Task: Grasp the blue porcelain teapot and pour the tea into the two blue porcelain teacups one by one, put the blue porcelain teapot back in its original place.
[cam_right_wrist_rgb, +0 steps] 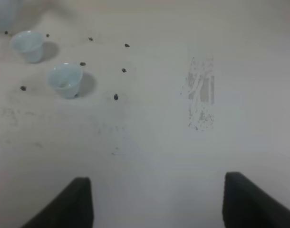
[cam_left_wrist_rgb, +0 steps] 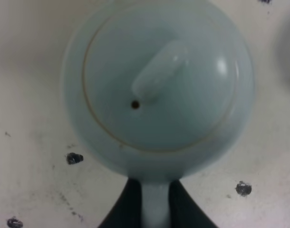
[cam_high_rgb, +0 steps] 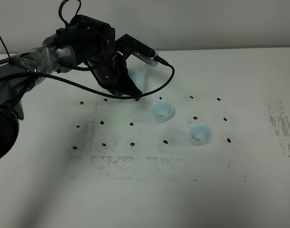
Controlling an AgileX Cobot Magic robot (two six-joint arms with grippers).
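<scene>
Left gripper (cam_left_wrist_rgb: 155, 203) clamped on the handle of the blue porcelain teapot (cam_left_wrist_rgb: 159, 80), near the farther teacup (cam_high_rgb: 162, 110) and nearer teacup (cam_high_rgb: 200, 133); right gripper (cam_right_wrist_rgb: 157, 202) spread wide above the table (cam_right_wrist_rgb: 149, 137).

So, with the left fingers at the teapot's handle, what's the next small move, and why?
Probably lift the teapot slightly and carry it toward the nearer teacup. The left gripper has its fingers tight on either side of the handle, and the pot is not yet over that cup.
</scene>
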